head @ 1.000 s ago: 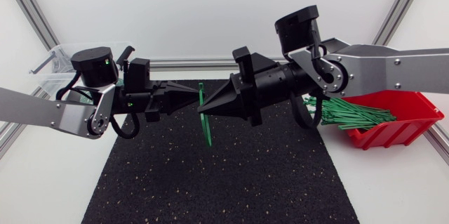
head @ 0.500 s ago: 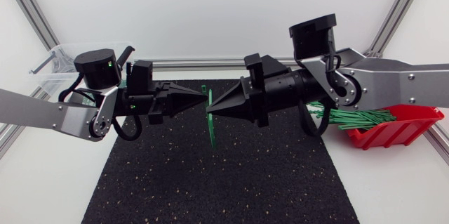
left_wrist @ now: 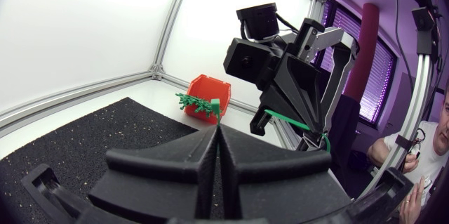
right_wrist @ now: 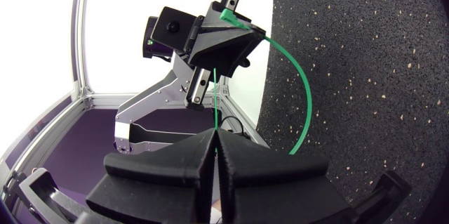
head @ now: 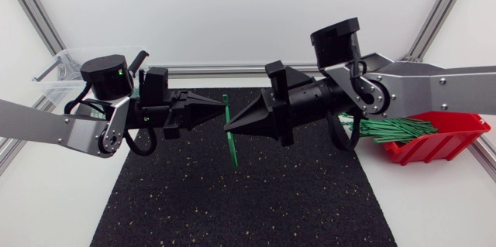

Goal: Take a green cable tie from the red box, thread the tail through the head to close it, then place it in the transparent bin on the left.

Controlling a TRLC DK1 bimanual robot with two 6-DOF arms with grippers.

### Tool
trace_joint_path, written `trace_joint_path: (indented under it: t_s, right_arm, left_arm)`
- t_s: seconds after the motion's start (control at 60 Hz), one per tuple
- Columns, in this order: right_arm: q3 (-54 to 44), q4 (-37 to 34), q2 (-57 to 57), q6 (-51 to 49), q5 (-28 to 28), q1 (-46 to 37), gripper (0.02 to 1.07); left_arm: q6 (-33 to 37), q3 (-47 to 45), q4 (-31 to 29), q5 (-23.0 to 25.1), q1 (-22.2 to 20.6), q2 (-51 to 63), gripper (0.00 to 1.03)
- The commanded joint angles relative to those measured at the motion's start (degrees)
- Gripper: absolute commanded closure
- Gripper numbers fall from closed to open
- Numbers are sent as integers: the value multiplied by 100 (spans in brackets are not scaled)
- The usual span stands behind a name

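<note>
While left and right jaws clamp it, the green cable tie (head: 232,146) arcs far-to-near.

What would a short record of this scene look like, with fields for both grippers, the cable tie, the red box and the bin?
Left gripper: shut on the cable tie
Right gripper: shut on the same tie, tip facing the left one
Cable tie: green, curved, above the mat
Red box: right side, spare ties inside
Bin: clear, far left
</note>
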Motion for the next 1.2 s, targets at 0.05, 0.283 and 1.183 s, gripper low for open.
trace_joint_path:
  t_s: [0.05, 0.283, 1.183]
  right_arm:
    - [217, -77, 239, 267, -113, 95, 101]
    - [358, -77, 353, 355, -140, 60, 101]
    - [463, -103, 327, 513, -193, -37, 101]
  left_arm:
    - [-103, -114, 111, -32, -66, 63, 100]
    - [-288, -220, 137, -32, -14, -7, 100]
    - [-718, -430, 172, -32, 136, -218, 100]
